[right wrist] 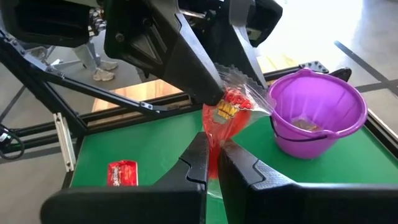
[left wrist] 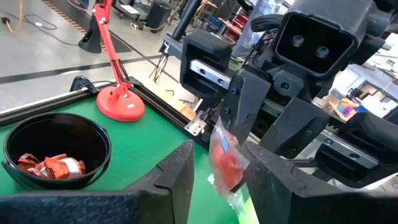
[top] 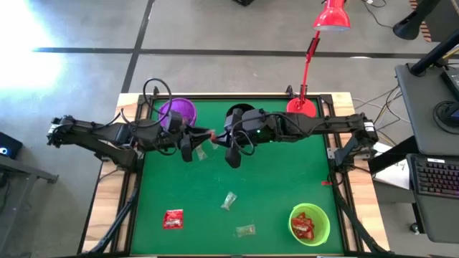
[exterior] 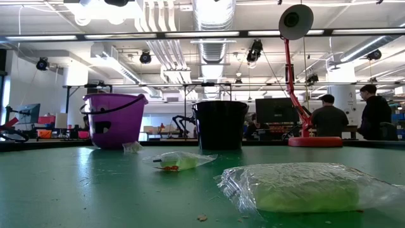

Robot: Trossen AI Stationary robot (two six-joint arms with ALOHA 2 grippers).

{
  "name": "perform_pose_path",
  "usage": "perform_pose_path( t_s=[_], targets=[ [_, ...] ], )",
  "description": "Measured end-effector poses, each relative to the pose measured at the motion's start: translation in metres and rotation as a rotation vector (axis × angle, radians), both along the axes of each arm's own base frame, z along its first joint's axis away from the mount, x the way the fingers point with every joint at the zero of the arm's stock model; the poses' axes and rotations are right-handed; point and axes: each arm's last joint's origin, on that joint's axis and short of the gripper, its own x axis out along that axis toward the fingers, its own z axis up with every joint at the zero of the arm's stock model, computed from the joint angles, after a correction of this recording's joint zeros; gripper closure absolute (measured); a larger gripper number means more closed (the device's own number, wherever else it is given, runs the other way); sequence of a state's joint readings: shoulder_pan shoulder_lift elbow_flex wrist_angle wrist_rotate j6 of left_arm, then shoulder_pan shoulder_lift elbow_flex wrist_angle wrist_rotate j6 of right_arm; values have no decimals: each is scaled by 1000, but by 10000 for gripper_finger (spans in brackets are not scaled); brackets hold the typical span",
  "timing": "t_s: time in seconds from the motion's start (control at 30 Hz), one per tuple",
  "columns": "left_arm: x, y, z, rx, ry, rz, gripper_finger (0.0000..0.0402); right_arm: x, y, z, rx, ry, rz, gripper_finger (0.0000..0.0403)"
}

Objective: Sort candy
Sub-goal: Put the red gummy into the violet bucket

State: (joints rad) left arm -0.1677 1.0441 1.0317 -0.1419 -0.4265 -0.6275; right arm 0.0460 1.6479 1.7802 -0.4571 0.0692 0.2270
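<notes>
A red candy (right wrist: 217, 134) in a crinkly clear wrapper hangs high above the green table (top: 287, 179), between the purple cup (top: 177, 111) and the black cup (top: 240, 115). My right gripper (right wrist: 214, 165) is shut on its lower part. My left gripper (left wrist: 221, 180) comes from the opposite side, with its fingers against the candy's upper end. Loose on the table lie a red candy (top: 173, 219) and three clear ones (top: 229, 201) (top: 245, 230) (top: 201, 153). The black cup (left wrist: 56, 149) holds orange-red candies. Neither gripper shows in the low view. My left gripper has the candy's upper end (right wrist: 231, 99) between its two fingers (right wrist: 208, 87), coming about level from the table's left. The clear wrapper flares out beside the fingertips. The candy is clear of the table. How far back it reaches does not show. My right gripper pinches the candy's lower part (right wrist: 213, 146) between its two fingers (right wrist: 198, 163), coming from the table's right and slanting slightly down. The candy stands up from the fingers, tilted toward the purple cup and lifted clear.
A green cup (top: 310, 223) with red candies stands at the near right. The red lamp's base (top: 301, 107) sits at the far edge beside the black cup. The purple cup (right wrist: 317, 106) holds a pale candy. People stand in the room beyond (exterior: 329, 117).
</notes>
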Motion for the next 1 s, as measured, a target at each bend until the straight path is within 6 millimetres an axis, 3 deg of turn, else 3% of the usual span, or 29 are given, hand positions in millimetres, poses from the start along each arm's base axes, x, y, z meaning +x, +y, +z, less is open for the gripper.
perform_pose_path(
  t_s=[0.47, 0.67, 1.0],
  targets=[
    [2, 0, -3, 54, 31, -18, 390, 4, 0, -2, -7, -12, -2, 390],
    [5, -1, -6, 60, 49, -31, 394, 4, 0, -3, -44, -7, 10, 385],
    [6, -1, -6, 90, 62, -33, 399, 4, 0, -4, -61, 9, 17, 286]
  ],
)
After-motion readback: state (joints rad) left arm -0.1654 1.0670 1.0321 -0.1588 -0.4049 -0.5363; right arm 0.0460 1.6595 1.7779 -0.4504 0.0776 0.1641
